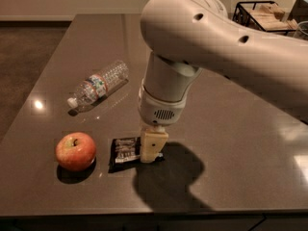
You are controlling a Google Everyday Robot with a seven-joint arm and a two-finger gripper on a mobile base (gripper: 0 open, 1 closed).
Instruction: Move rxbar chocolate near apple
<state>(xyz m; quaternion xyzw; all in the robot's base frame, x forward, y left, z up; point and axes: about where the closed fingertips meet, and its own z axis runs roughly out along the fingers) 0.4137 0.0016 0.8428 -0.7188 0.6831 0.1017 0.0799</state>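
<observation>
end effector [153, 147] sits on the right end of the flat black rxbar chocolate [124, 149], beside the round red apple [75, 151]; i cannot tell its grip. likely light, slippery: pinch across its width.

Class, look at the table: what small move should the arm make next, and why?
Probably let go of the bar, then lift away. The gripper sits low at the end of the rxbar chocolate farthest from the apple; the bar lies flat, with only a small gap between it and the apple.
</observation>
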